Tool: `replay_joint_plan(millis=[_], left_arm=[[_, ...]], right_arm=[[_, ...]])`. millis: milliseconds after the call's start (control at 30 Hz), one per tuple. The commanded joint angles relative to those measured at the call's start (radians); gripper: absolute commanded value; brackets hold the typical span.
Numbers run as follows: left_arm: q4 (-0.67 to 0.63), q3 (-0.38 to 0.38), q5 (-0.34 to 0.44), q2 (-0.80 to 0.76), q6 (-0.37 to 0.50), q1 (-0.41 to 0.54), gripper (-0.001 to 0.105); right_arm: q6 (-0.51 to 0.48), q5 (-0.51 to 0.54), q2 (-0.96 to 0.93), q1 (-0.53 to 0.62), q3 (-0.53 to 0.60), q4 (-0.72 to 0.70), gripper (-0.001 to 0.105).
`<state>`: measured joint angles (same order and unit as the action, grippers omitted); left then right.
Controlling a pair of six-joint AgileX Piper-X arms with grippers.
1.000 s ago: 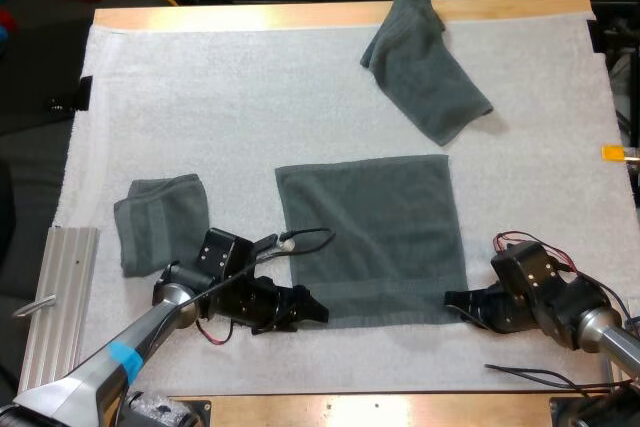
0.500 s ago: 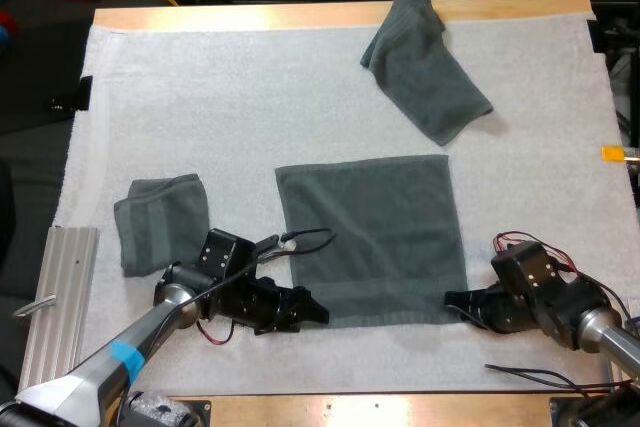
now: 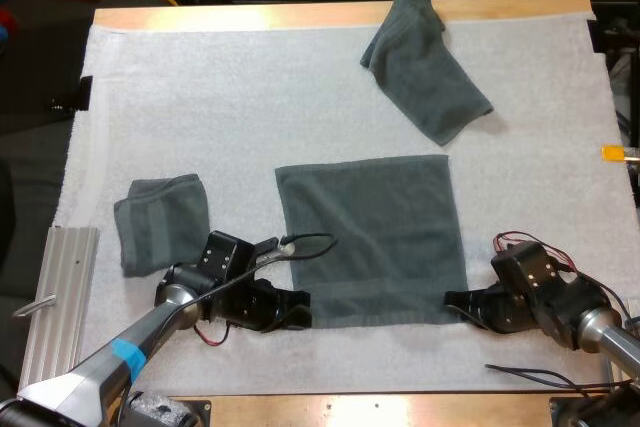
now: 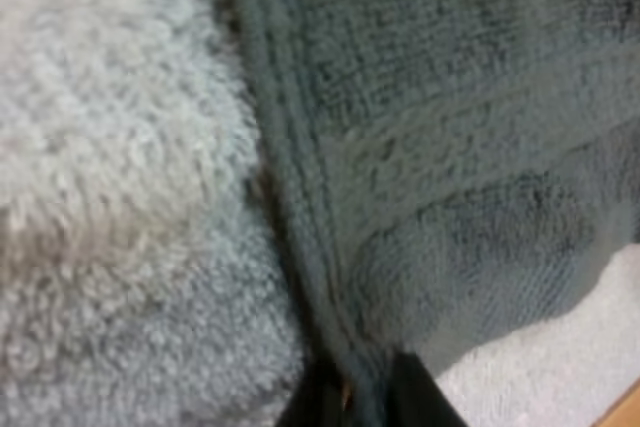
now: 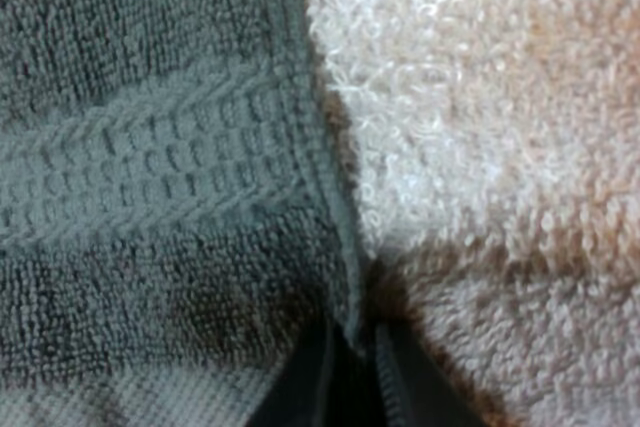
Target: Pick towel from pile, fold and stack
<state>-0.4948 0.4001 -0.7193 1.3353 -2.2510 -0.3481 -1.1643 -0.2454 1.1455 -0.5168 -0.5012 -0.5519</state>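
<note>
A dark grey-green towel (image 3: 372, 237) lies spread flat on the white mat (image 3: 220, 107), slightly right of the middle. My left gripper (image 3: 298, 315) sits low at its near left corner, and in the left wrist view the gripper (image 4: 362, 397) is shut on the towel's hem (image 4: 300, 247). My right gripper (image 3: 452, 300) rests at the near right corner, and in the right wrist view it (image 5: 352, 367) pinches the towel's edge (image 5: 320, 207). A crumpled towel (image 3: 425, 67) lies at the far side. A folded towel (image 3: 160, 222) sits at the left.
A ribbed metal plate (image 3: 58, 297) lies off the mat's near left side. The wooden table edge (image 3: 380, 409) runs close on the near side of both grippers. Open mat stretches between the flat towel and the folded one, and across the far left.
My left gripper's fingers have closed on the flat towel's near left corner and drawn slightly back to the left. The right gripper and the towels have stayed put.
</note>
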Motion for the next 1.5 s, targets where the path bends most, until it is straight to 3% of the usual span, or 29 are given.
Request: replay_joint_plan(millis=[0, 300, 533, 700, 1100, 1333, 1467], left_arm=[[-0.004, -0.002, 0.012, 0.003, 0.006, -0.005, 0.0], [-0.033, 0.008, -0.006, -0.009, 0.051, -0.005, 0.0], [-0.214, 0.055, 0.066, -0.126, 0.184, -0.005, 0.0], [-0.294, 0.072, 0.079, -0.208, 0.2, -0.005, 0.0], [-0.51, 0.073, 0.11, -0.413, 0.244, -0.005, 0.0], [-0.634, 0.073, 0.087, -0.474, 0.267, -0.005, 0.0], [-0.622, 0.074, 0.046, -0.477, 0.262, -0.005, 0.0]], right_arm=[[-0.008, -0.006, 0.009, 0.002, 0.005, -0.036, 0.001], [-0.041, -0.079, 0.006, 0.002, 0.002, -0.039, 0.001], [-0.062, -0.039, -0.104, -0.002, -0.023, -0.077, 0.001], [-0.066, -0.029, -0.2, -0.059, -0.025, -0.137, 0.001], [0.001, 0.095, -0.314, -0.224, -0.063, -0.266, 0.001], [0.042, 0.114, -0.325, -0.323, -0.121, -0.329, 0.001], [0.111, 0.114, -0.325, -0.341, -0.122, -0.318, 0.001]])
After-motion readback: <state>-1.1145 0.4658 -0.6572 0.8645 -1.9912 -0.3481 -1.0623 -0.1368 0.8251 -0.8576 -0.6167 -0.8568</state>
